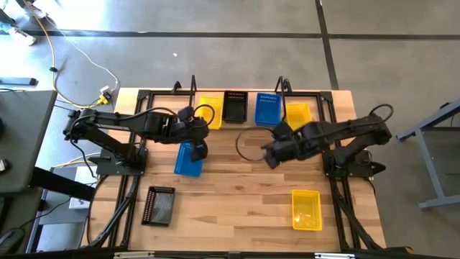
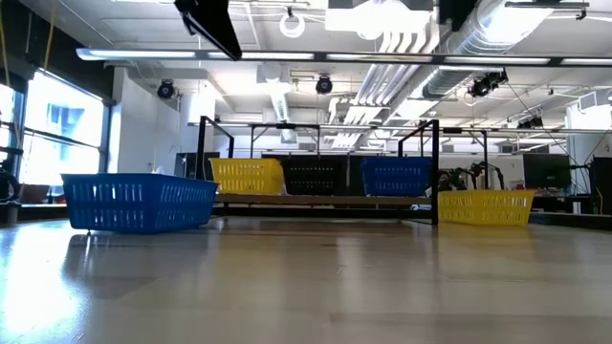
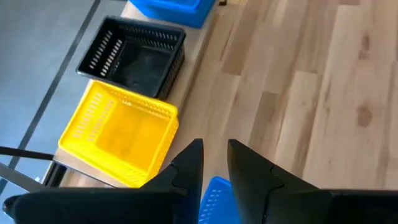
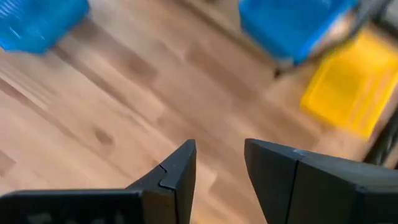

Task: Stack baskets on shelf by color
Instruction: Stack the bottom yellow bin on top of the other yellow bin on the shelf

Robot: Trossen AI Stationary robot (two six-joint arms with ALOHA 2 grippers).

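Note:
The shelf runs along the table's far edge. On its plank stand a yellow basket, a black basket and a blue basket. A second yellow basket rests on the table by the shelf's right end. Another blue basket sits flat on the table left of centre. My left gripper hangs above its far end, open by a narrow gap with nothing between the fingers. My right gripper is open over bare wood near the table's middle.
A black basket lies near the table's front left, and a yellow basket lies near the front right. Black wire loops stand upright at the shelf's ends. Bare wood lies between the two front baskets.

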